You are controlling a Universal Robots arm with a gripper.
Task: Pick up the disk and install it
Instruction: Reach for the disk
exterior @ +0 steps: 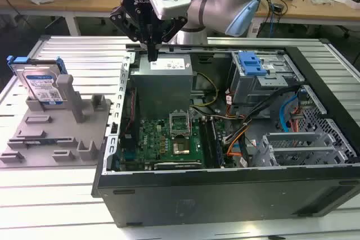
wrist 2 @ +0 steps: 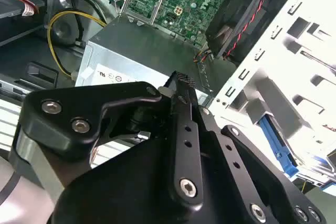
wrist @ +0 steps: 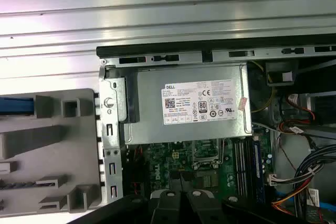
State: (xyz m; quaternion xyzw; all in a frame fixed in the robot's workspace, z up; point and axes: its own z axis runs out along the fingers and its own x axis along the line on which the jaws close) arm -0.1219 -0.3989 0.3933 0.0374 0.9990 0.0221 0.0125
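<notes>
A ribbed metal table [exterior: 73,54] carries an open computer case [exterior: 225,195] and, beside it, a grey plastic fixture [exterior: 50,139].

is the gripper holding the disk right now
No, the disk stands in the grey fixture at the exterior view's left, apart from the gripper, which hangs above the power supply.

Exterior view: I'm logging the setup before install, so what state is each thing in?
Disk: upright on edge in the grey holder, not held.
Pincer: shut, empty, over the power supply.
Computer case: lying on its side, open.
</notes>
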